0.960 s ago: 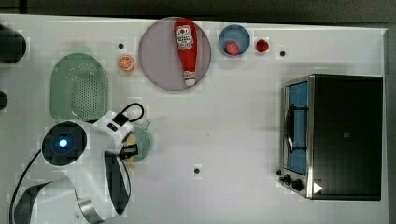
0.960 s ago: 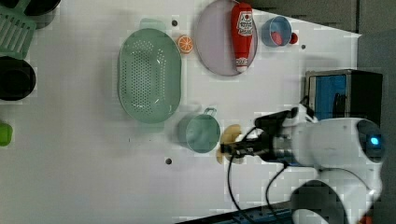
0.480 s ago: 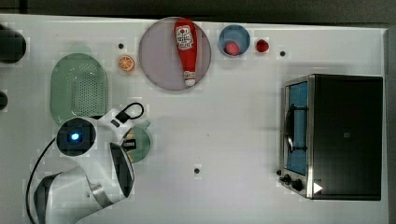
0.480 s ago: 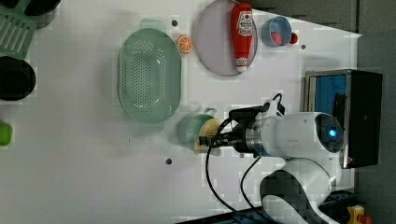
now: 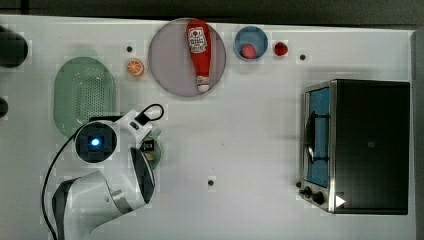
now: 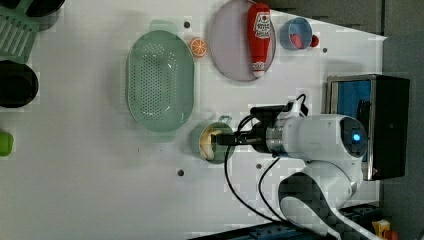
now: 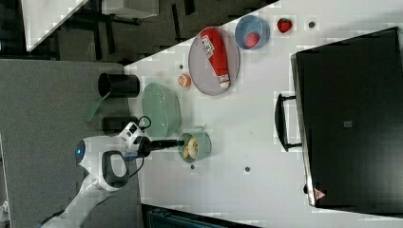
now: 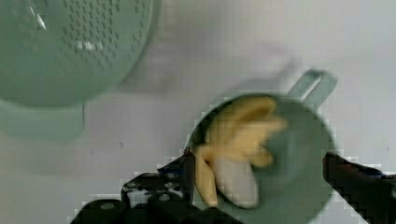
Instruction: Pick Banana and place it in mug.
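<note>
The gripper (image 8: 259, 175) hangs with its jaws spread wide, clear of the banana (image 8: 236, 144), which lies loose inside the mug (image 8: 303, 186); at the top view's eleven o'clock of the mug sits the green colander (image 5: 84, 93)

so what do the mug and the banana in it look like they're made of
The mug looks like matte moulded plastic: uniform muted green with soft edges and no glaze shine. The banana also looks plastic or rubbery, a toy: smooth, half-peeled, with yellow peel flaps and whitish flesh. Neither can be settled by look alone.
</note>
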Motion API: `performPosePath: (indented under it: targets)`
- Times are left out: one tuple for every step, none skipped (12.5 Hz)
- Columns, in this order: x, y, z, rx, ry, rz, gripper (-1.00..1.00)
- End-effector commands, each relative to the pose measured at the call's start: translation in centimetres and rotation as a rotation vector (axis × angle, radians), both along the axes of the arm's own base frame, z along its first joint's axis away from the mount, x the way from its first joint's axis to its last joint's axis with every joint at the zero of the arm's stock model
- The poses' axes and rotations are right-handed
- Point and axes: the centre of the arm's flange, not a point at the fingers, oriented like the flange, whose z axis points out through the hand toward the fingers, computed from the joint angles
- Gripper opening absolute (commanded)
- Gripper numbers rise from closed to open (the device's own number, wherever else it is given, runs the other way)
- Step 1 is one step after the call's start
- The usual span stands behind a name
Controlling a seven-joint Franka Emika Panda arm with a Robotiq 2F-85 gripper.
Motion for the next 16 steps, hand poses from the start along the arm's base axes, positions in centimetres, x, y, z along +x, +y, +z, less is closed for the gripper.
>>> performPosePath:
  targets:
    - [0.9, -0.6, 2.5, -0.008, -0.05, -0.064, 1.0]
    - [1.7, -1.2, 4.0, -0.004, -0.08, -0.08, 1.0]
    - [2.5, -2.1, 6.1, -0.003, -0.118, -0.102, 1.0]
    - [3.0, -3.2, 8.5, -0.006, -0.153, -0.124, 1.0]
    - [3.4, -4.5, 11.2, -0.012, -0.185, -0.149, 1.0]
    - [3.5, -6.0, 13.9, -0.024, -0.202, -0.178, 1.0]
    - [3.3, -7.9, 16.5, -0.04, -0.199, -0.212, 1.0]
    - [2.9, -9.8, 19.0, -0.054, -0.191, -0.248, 1.0]
    - [2.4, -11.9, 21.1, -0.067, -0.167, -0.288, 1.0]
    - [1.9, -14.3, 22.9, -0.073, -0.143, -0.332, 1.0]
    - [1.7, -16.9, 24.6, -0.071, -0.133, -0.381, 1.0]
    - [1.6, -19.3, 26.3, -0.065, -0.142, -0.426, 1.0]
    - [1.7, -21.6, 27.9, -0.058, -0.166, -0.466, 1.0]
    - [1.6, -23.4, 29.0, -0.053, -0.168, -0.5, 1.0]
    - [1.5, -24.9, 30.0, -0.049, -0.154, -0.531, 1.0]
    - [1.3, -26.2, 30.8, -0.047, -0.136, -0.581, 1.0]
